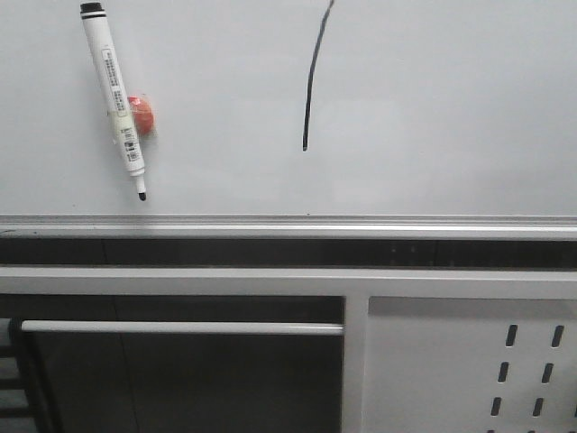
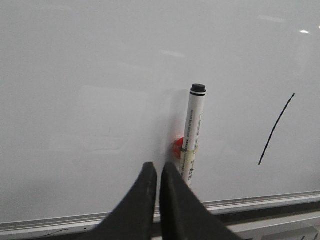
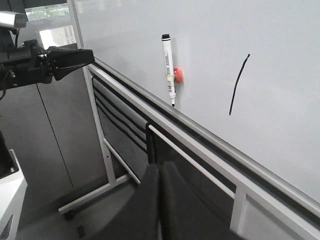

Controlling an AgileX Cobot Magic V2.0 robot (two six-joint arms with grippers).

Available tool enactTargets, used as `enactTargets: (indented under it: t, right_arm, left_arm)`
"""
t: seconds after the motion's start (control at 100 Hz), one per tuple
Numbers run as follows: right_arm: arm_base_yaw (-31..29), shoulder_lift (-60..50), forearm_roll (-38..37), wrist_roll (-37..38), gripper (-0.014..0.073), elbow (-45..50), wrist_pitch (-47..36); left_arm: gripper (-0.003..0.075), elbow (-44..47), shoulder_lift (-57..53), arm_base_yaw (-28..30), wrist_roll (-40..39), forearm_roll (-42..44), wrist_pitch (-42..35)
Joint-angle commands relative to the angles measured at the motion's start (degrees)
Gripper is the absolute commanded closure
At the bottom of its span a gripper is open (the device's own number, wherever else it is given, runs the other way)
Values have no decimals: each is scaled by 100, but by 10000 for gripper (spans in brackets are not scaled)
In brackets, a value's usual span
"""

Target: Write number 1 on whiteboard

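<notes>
The whiteboard [image 1: 433, 108] fills the upper part of the front view. The number 1 [image 1: 311, 81] is a thin, slightly curved black stroke on it, also seen as the number 1 [image 2: 276, 130] and the number 1 [image 3: 238, 85]. A white marker pen [image 1: 115, 99] with a black tip hangs tip-down on the board by a red magnet [image 1: 142, 115]. My left gripper [image 2: 157, 167] is shut and empty, well back from the board. My right gripper [image 3: 159, 167] is shut and empty, well back from the whiteboard [image 3: 280, 65]. Neither gripper shows in the front view.
A silver edge strip [image 1: 288, 224] runs under the board. Below it are a horizontal white bar [image 1: 180, 327] and a grey panel with slotted holes [image 1: 532, 361]. In the right wrist view my left arm [image 3: 50, 62] reaches toward the board, with the stand's frame [image 3: 107, 145] beneath.
</notes>
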Motion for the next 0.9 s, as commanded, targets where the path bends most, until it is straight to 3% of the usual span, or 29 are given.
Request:
enactTargets:
  t: [0.0, 0.23, 0.33, 0.54, 0.89]
  right_arm:
    - [-12, 63, -71, -16, 673, -120, -409]
    - [-12, 63, -71, -16, 673, -120, -409]
    - [-12, 63, -71, -16, 673, -120, -409]
    - [-12, 63, -71, -16, 673, -120, -409]
    - [-12, 63, -71, -16, 673, -120, -409]
  left_arm:
    - [739, -50, 11, -3, -4, 58, -374]
    - [739, 29, -334, 151, -4, 156, -105]
    - [739, 29, -1179, 930, -4, 798, 881]
    - [739, 29, -2751, 2355, -4, 915, 3260]
    - [739, 142, -3613, 3531, -4, 1208, 4855]
